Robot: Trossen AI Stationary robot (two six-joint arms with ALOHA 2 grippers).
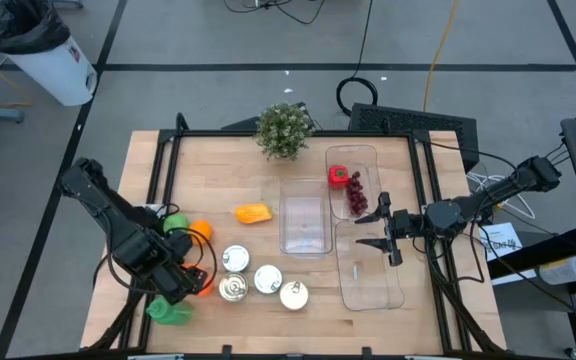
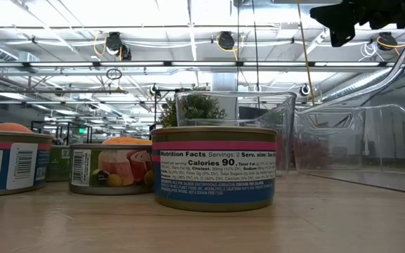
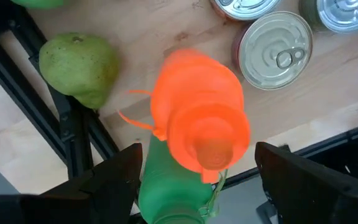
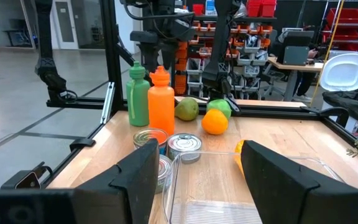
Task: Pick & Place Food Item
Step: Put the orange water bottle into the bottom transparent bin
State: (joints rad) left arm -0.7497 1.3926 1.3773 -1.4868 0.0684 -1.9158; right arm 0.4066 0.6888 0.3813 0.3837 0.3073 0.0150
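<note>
Left wrist view alone shows open, empty fingers [image 3: 194, 180] above orange bottle [image 3: 197, 118], pear [image 3: 79, 65].

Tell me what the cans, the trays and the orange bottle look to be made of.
Cans: metal, going by shiny silver pull-tab lids and paper labels. Trays: clear, glossy plastic, the table showing through. Orange bottle: probably matte plastic, though the look leaves this open.

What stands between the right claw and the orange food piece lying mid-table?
A clear, empty tub sits on the table between the right claw and the orange food piece; nothing else shows between them.
</note>
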